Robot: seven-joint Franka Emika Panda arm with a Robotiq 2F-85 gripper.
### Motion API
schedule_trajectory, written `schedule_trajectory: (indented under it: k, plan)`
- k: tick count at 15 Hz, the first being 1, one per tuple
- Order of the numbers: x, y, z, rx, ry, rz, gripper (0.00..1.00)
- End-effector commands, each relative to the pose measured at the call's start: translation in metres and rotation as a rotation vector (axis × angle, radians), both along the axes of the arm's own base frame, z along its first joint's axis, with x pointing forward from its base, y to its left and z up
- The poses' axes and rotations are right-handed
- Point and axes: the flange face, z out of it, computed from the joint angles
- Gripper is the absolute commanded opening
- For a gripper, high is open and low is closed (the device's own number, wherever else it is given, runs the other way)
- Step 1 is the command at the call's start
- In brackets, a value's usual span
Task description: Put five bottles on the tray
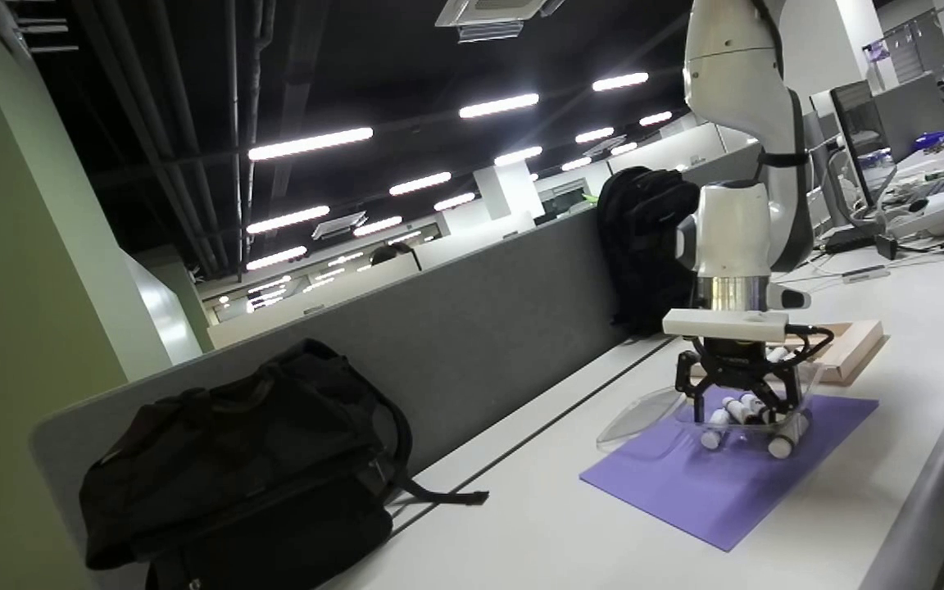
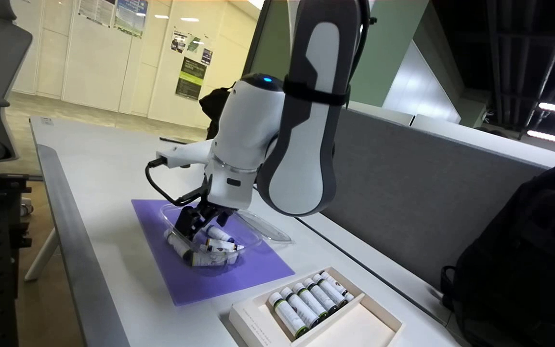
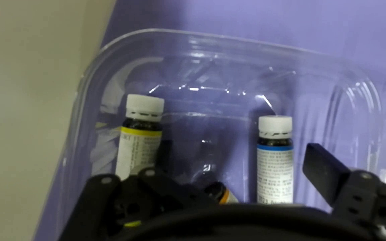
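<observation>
Several small whitish bottles lie in a clear container; several of them show in both exterior views (image 2: 177, 245). The wrist view shows a white-capped bottle with a blue band (image 3: 275, 167), one with a yellow band (image 3: 141, 147), and part of an orange-banded one (image 3: 228, 196). The light-wood tray (image 2: 354, 327) has several bottles (image 2: 301, 308) side by side in one compartment; its other compartment is bare. The tray (image 1: 853, 352) also shows behind the gripper. My gripper (image 3: 245, 164) is open and low over the container; the blue-banded bottle is between its fingers, not gripped.
The clear container (image 2: 253, 238) stands on a purple mat (image 2: 186, 291). Its clear lid (image 1: 644, 416) lies beside it, partly on the mat. A grey partition (image 1: 505, 303) runs along the table. Black backpacks (image 1: 251, 459) are near it. A monitor (image 1: 864, 135) stands further along.
</observation>
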Motion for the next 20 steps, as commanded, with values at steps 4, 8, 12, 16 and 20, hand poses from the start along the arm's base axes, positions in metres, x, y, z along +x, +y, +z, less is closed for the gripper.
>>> schedule_trajectory:
  k: [4, 8, 12, 16, 20]
  plan:
    - [0.004, -0.004, -0.009, 0.010, 0.006, 0.001, 0.75]
    - [0.003, -0.004, -0.009, 0.007, 0.003, 0.002, 0.53]
    - [0.003, -0.005, -0.008, 0.000, 0.005, -0.008, 0.25]
    - [0.012, -0.008, 0.006, -0.011, -0.016, -0.011, 0.08]
    - [0.020, -0.014, 0.019, -0.026, -0.048, -0.023, 0.07]
